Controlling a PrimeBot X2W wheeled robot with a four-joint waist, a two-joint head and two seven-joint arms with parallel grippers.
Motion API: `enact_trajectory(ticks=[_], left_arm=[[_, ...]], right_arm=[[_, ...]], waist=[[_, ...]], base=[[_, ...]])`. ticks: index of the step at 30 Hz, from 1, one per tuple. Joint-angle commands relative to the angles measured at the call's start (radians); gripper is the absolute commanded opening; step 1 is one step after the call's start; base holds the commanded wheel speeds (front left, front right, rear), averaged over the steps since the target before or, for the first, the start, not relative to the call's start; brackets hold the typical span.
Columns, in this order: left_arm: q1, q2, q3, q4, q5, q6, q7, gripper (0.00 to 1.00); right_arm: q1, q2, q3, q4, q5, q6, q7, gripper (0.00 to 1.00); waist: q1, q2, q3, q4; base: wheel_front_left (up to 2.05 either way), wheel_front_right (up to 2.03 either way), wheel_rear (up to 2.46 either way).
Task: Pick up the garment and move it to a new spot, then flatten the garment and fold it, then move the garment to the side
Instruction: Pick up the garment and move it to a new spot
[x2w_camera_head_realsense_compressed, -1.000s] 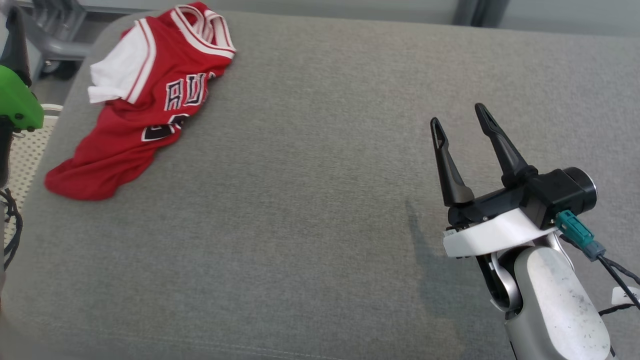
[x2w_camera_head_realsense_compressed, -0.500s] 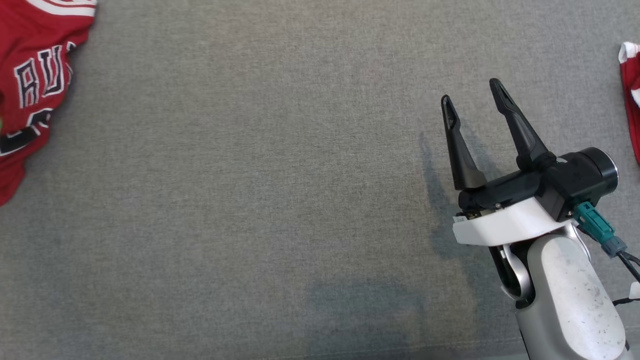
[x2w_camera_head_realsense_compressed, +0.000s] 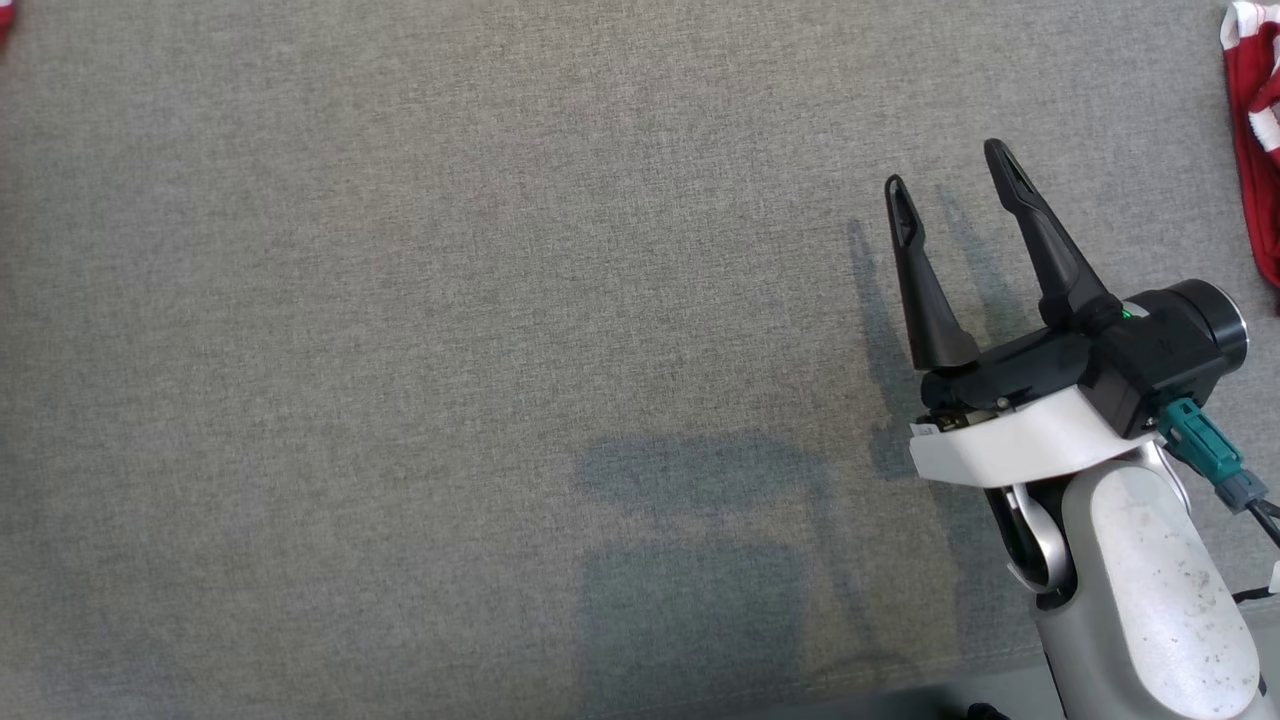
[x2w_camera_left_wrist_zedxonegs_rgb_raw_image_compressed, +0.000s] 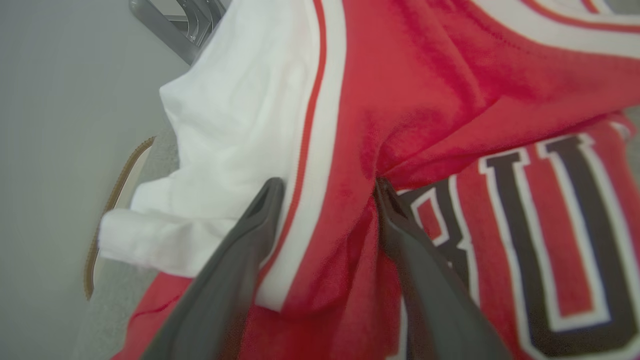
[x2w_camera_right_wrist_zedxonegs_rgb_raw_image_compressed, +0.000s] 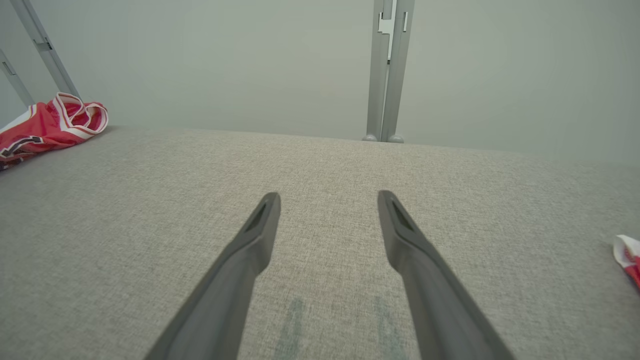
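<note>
Grey fabric surface (x2w_camera_head_realsense_compressed: 450, 350), red jersey with white sleeve (x2w_camera_left_wrist_zedxonegs_rgb_raw_image_compressed: 425, 90) at its left edge, dark white-edged lettering, "U" legible, left gripper (x2w_camera_left_wrist_zedxonegs_rgb_raw_image_compressed: 327, 187) fingers apart astride a red fold, right gripper (x2w_camera_head_realsense_compressed: 950, 168) fingers apart over bare fabric, second red-white garment (x2w_camera_head_realsense_compressed: 1255, 140) at right edge, two garments total

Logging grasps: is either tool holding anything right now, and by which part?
Nothing is held. The left tool stands open astride a ridge of the red jersey beside its white sleeve; the right tool is open over grey cushion.
</note>
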Motion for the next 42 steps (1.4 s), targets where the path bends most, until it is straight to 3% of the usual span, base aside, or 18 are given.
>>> enact_trajectory(ticks=[1,2,9,19,29,42], left_arm=[[0.001,0.009,0.004,0.018,-0.002,0.002,-0.006,0.31],[-0.002,0.008,0.004,0.02,-0.003,-0.002,-0.014,0.0],[-0.037,0.015,-0.006,0.001,0.006,-0.017,-0.079,0.0],[-0.089,0.025,-0.059,-0.016,0.04,-0.064,-0.142,0.0],[-0.13,-0.078,-0.154,-0.088,0.045,-0.124,-0.148,0.0],[-0.005,-0.259,-0.337,-0.322,-0.056,-0.141,-0.146,0.0]], right_arm=[[-0.01,-0.004,0.0,-0.006,-0.005,0.0,-0.004,1.0],[-0.01,-0.004,-0.001,-0.004,-0.005,0.0,-0.006,1.0],[0.003,0.005,-0.001,0.026,0.002,0.0,-0.025,1.0],[0.053,0.02,-0.015,0.095,0.017,0.0,-0.054,1.0],[0.135,0.027,-0.075,0.138,0.029,0.0,-0.07,1.0],[0.22,0.028,-0.114,0.144,0.06,0.0,-0.078,1.0]], waist=[[-0.0001,0.0,0.003,-0.004],[-0.0001,0.0,0.0,-0.004],[-0.0001,0.0,-0.066,0.002],[-0.0001,0.0,-0.244,0.001],[-0.0001,0.0,-0.424,-0.001],[-0.0001,0.0,-0.528,-0.015]], base=[[0.0,0.0,0.0],[0.0,0.0,0.0],[0.0,0.0,0.0],[0.0,0.0,0.0],[0.0,0.0,0.0],[0.0,0.0,0.0]])
